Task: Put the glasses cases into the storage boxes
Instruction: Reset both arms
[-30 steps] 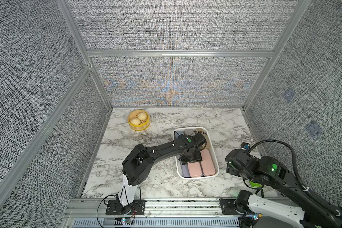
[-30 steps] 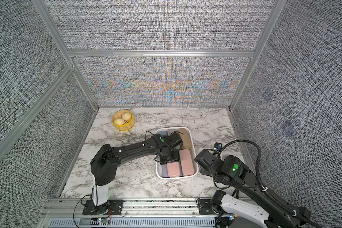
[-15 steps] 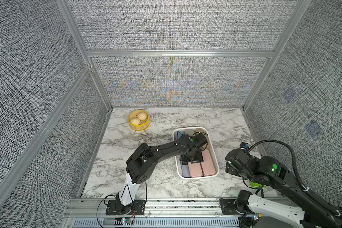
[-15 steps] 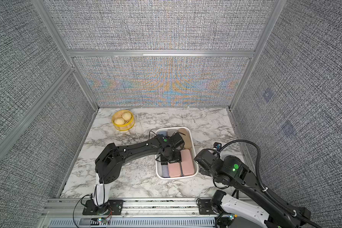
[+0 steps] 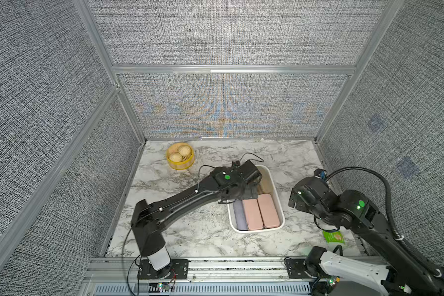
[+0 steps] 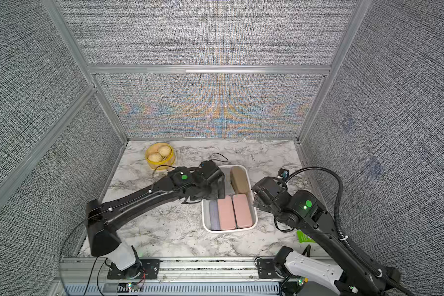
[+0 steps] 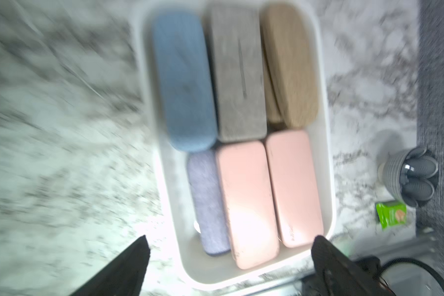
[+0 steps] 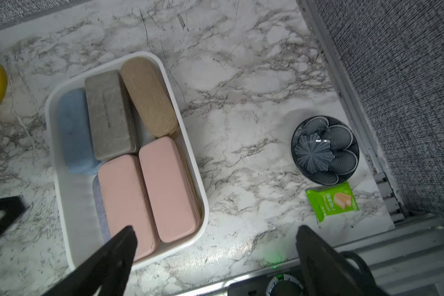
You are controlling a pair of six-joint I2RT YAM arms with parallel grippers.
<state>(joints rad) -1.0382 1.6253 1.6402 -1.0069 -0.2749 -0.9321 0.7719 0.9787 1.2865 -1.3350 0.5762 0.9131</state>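
White bin [image 8: 67, 200] on worktop [image 8: 241, 77]: six cases showing inside. One blue case [image 8: 73, 130], one grey case [image 8: 108, 115], one tan case [image 8: 148, 97], one lavender case [image 8: 100, 205], two pink cases [image 8: 124, 202]. Yellow basket [image 5: 180, 167]: two buns [image 5: 184, 150]. My left pincer [image 7: 231, 238] hangs over the bin, my right pincer [image 8: 215, 228] beside it, both spread wide, empty. Versus a second ago: left arm [image 5: 190, 200] drawn back slightly; right arm [image 5: 356, 212] raised slightly.

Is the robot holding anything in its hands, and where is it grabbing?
Nothing. The left gripper and right gripper are both open and empty.
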